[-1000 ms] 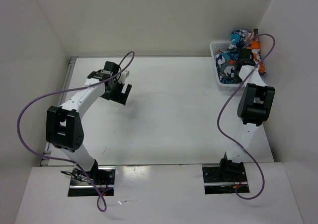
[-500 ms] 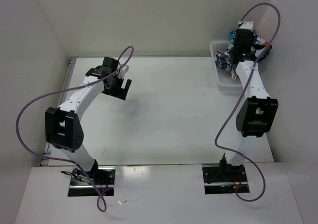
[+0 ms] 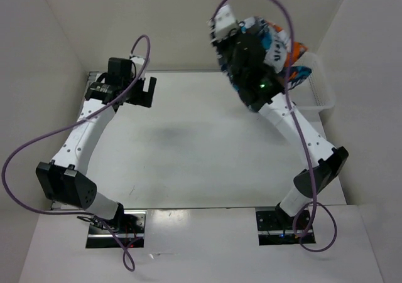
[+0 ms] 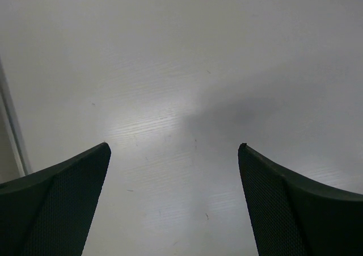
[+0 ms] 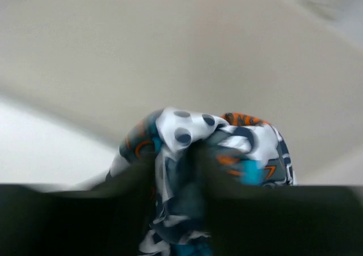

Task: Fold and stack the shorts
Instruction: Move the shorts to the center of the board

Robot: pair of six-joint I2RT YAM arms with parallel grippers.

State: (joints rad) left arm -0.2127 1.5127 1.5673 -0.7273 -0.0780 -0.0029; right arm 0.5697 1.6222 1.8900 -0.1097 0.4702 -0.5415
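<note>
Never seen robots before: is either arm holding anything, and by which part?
The right gripper pinches the busy-printed teal, orange and white fabric shorts by a bunched fold. The left gripper is open and empty.

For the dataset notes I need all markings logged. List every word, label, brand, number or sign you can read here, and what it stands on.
No text can be read in any view.
shorts: the orange marks in the print may be lettering, but they are too blurred to read in the right wrist view and too small in the top view.
table: no text or label shows.
</note>
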